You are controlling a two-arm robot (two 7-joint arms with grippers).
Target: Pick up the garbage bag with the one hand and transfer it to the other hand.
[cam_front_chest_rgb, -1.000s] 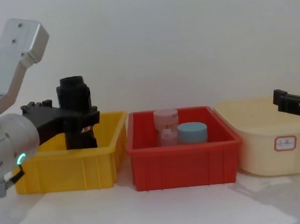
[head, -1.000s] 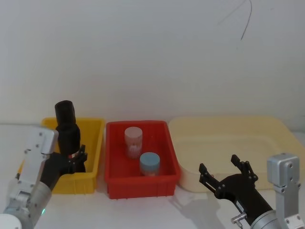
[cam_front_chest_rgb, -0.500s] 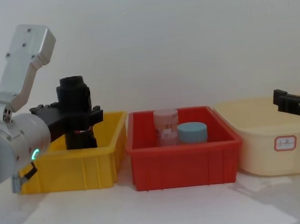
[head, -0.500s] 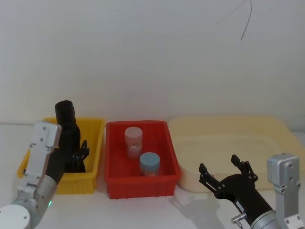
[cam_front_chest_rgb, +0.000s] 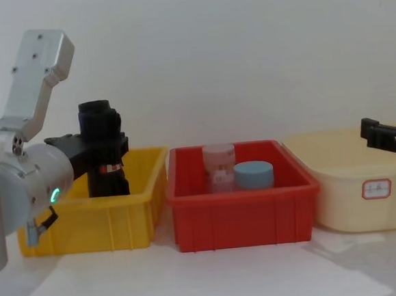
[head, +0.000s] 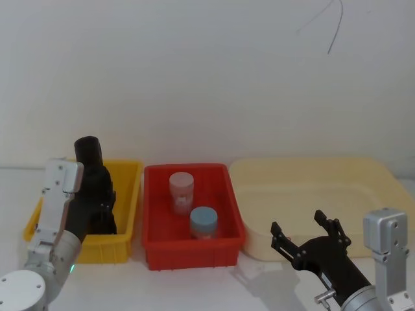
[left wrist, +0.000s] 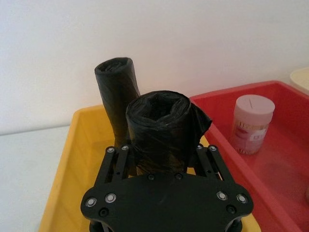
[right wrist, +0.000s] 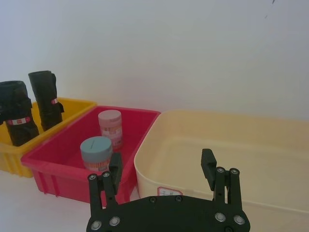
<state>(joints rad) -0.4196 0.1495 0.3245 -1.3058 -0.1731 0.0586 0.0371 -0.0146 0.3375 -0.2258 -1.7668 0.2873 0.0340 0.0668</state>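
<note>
Two black rolls stand upright in the yellow bin point(head: 128, 194). The nearer garbage bag point(left wrist: 161, 123) has a red-and-white label band and stands between the fingers of my left gripper point(left wrist: 161, 151), on the arm with the green ring. That gripper is closing, one finger on each side of the roll, close to its upper part. The second roll point(left wrist: 115, 87) stands just behind it. In the chest view the gripper point(cam_front_chest_rgb: 105, 147) overlaps the rolls point(cam_front_chest_rgb: 99, 125). My right gripper point(head: 297, 223) hovers open and holds nothing, in front of the cream tub.
A red bin point(head: 228, 194) next to the yellow one holds a pink jar point(head: 181, 189) and a blue-lidded jar point(head: 204, 221). A wide cream tub point(head: 311, 170) stands on the right. A white wall lies close behind the bins.
My left gripper has pushed forward over the yellow bin, so its fingers now straddle the nearer roll. The right gripper has not moved.
</note>
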